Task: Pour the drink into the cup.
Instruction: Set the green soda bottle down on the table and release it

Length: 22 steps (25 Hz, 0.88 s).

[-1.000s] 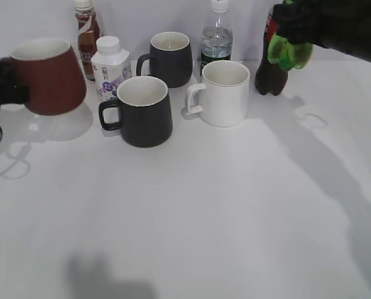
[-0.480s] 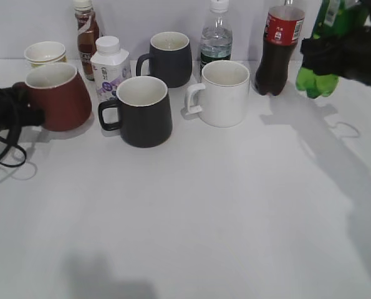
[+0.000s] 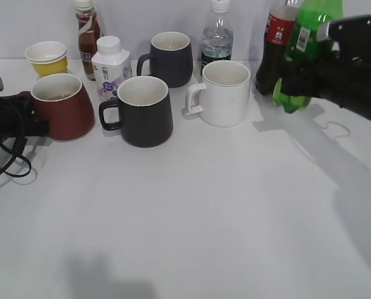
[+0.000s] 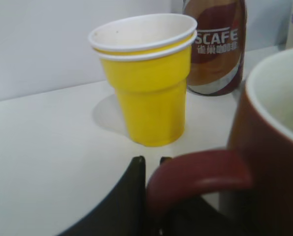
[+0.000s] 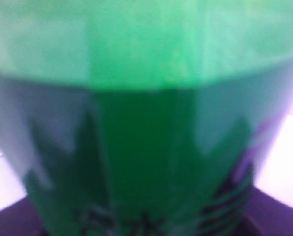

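Observation:
The red-brown mug stands on the table at the left, white inside. My left gripper is shut on its handle, which fills the bottom of the left wrist view. My right gripper is shut on the green soda bottle and holds it nearly upright, just above the table at the right, in front of the cola bottle. The bottle's green body fills the right wrist view and hides the fingers.
A yellow paper cup, a coffee bottle, a white milk bottle, two black mugs, a white mug, a water bottle and a cola bottle stand along the back.
My left gripper has lowered the mug to the table and shifted it right. My right gripper has lowered the green bottle and turned it more upright.

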Available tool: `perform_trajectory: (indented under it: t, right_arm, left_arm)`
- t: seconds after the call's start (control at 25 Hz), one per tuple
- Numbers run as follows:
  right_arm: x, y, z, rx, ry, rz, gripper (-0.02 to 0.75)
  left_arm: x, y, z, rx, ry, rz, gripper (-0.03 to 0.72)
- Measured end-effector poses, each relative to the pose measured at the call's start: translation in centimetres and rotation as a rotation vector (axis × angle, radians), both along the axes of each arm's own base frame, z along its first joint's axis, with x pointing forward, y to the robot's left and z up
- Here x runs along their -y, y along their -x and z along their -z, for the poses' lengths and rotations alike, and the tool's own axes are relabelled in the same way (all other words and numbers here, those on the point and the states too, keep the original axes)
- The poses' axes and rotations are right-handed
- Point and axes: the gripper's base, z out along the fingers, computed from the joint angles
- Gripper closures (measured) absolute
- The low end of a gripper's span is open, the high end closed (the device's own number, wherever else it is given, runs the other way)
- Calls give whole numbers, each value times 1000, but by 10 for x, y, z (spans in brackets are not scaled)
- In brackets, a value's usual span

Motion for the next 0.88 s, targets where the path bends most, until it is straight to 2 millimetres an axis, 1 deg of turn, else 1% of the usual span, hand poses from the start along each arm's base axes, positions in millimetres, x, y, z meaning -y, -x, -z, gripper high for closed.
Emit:
perform_trajectory:
  t: [0.08,0.12,0.28,0.4,0.52,0.76,0.84,0.88]
  right_arm:
    - [-1,-1,8,-16,1,-5,340]
    - [-1,-1,11,-21,-1,-7,340]
    - [-3,-1,16,-16,1,-35,343]
    - [-4,-1,21,-22,-4,-44,343]
    - [-4,-2,26,-36,-1,-48,343]
    - [-7,0,28,-38,20,-90,337]
    - [-9,1,28,-41,23,-109,286]
    - [-9,1,29,-48,15,-111,243]
  left_arm:
    - [0,1,0,0,2,-1,622]
    - [0,3,1,0,6,-2,602]
    - [0,12,1,31,21,-1,466]
    - [-1,20,2,23,24,-1,398]
    - [-1,27,-1,26,26,-2,378]
    - [-2,42,-5,13,26,-4,372]
    - [-2,48,-8,11,26,-5,369]
    - [-2,50,-10,15,27,-5,368]
